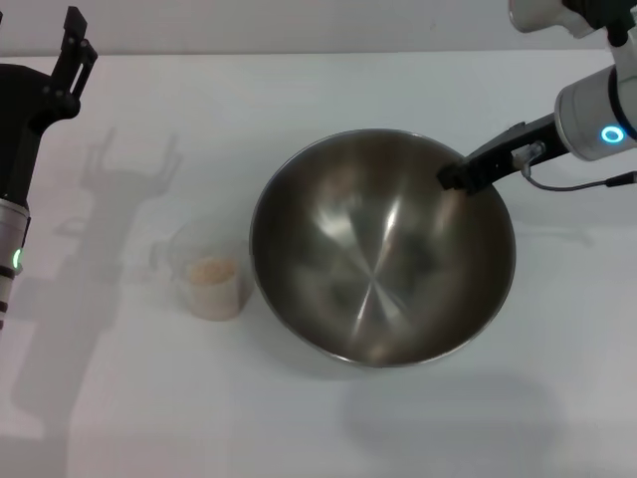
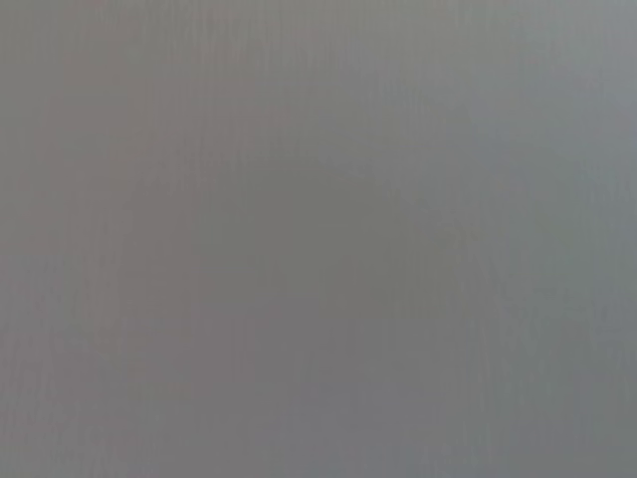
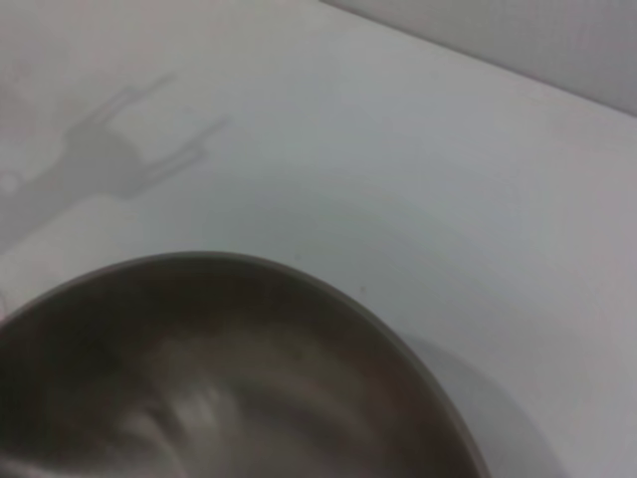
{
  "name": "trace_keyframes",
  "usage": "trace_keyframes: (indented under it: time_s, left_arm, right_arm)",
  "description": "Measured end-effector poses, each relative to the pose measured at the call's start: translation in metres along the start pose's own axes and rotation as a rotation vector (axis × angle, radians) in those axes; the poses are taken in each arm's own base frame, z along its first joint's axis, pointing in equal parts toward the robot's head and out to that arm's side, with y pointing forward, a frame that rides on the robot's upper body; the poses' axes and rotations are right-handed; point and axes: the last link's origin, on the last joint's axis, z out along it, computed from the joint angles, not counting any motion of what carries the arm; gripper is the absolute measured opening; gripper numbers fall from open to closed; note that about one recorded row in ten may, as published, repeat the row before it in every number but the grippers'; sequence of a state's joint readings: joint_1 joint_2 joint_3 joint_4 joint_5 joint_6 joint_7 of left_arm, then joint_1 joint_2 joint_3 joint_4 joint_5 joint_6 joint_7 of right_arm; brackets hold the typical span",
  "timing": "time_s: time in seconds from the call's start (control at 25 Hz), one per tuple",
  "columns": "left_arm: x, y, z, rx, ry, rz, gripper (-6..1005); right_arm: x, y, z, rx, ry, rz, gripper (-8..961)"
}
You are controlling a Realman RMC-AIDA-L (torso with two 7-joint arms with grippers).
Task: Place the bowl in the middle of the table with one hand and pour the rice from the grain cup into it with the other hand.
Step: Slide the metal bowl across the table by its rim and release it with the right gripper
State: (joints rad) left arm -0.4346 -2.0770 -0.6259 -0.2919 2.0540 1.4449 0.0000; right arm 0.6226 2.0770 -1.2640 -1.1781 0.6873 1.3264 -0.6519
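— Head view first: where is the bowl (image 1: 383, 249)?

— It stands near the middle of the table (image 1: 557, 398), and my right gripper (image 1: 460, 179) is at its far right rim. I cannot tell if it clamps the rim.

— And the grain cup (image 1: 207, 271)?

— Just left of the bowl, upright, with the rice (image 1: 212, 271) inside. My left gripper (image 1: 72, 50) hangs at the far left, fingers apart, holding nothing.

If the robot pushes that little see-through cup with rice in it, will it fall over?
Probably not easily. The grain cup stands upright on the table, and the rice sits low inside, which should steady it. It looks like thin plastic, so it is likely light and may slide. Its side handle could make it turn when nudged.
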Motion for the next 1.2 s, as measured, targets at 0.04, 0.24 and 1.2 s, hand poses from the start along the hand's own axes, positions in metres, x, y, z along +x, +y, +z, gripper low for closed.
trace_keyframes:
  time_s: [0.04, 0.24, 1.2]
  left_arm:
    - [0.0, 0.0, 0.0, 0.0, 0.0, -0.001, 829]
    - [0.0, 0.001, 0.0, -0.005, 0.002, -0.002, 830]
    - [0.001, -0.001, -0.005, 0.001, 0.006, -0.003, 830]
  right_arm:
    - [0.001, 0.001, 0.003, -0.004, 0.009, 0.002, 7]
    - [0.002, 0.003, 0.009, -0.014, 0.03, 0.002, 7]
    - [-0.016, -0.002, 0.0, 0.085, -0.032, -0.036, 508]
